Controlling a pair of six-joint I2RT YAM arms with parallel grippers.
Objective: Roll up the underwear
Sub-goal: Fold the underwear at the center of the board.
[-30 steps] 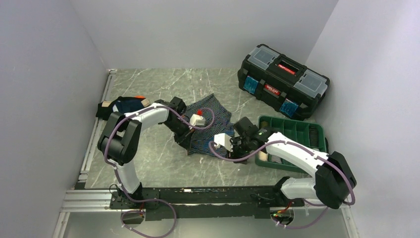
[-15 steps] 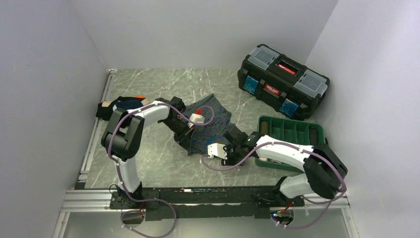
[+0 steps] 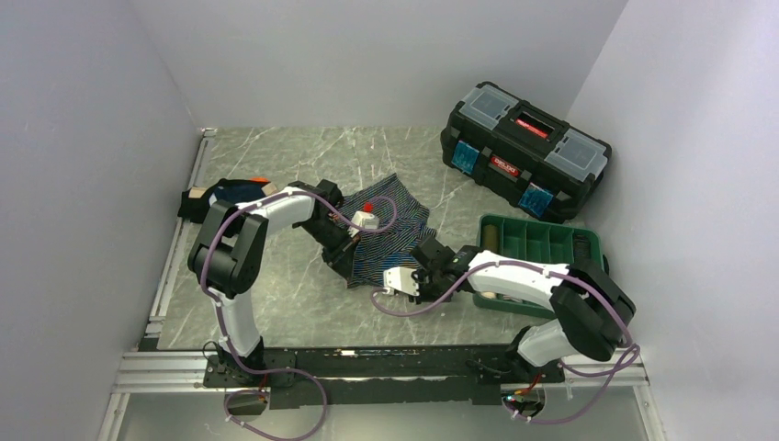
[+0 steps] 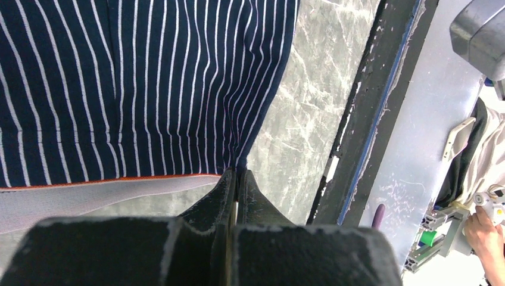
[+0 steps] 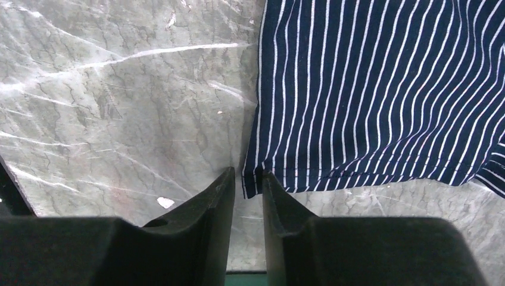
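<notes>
The navy underwear with thin white stripes (image 3: 390,234) lies spread on the marble table. In the left wrist view (image 4: 149,89) its white, orange-edged waistband (image 4: 89,193) runs along one side. My left gripper (image 3: 340,250) is shut on a corner of it (image 4: 237,174) by the waistband. My right gripper (image 3: 412,287) is at its near edge, jaws a little apart, with the hem corner (image 5: 250,182) between the fingertips (image 5: 223,185) but not pinched. Two more dark underwear lie in a pile (image 3: 230,195) at the far left.
A green compartment tray (image 3: 551,241) sits behind the right arm. A black toolbox with red latch (image 3: 524,152) stands at the back right. The table's dark front rail (image 4: 369,107) lies near the left gripper. White walls close in on three sides.
My right gripper has come down at the near edge of the striped underwear and now straddles its hem corner. The left gripper has held its grip almost still.
</notes>
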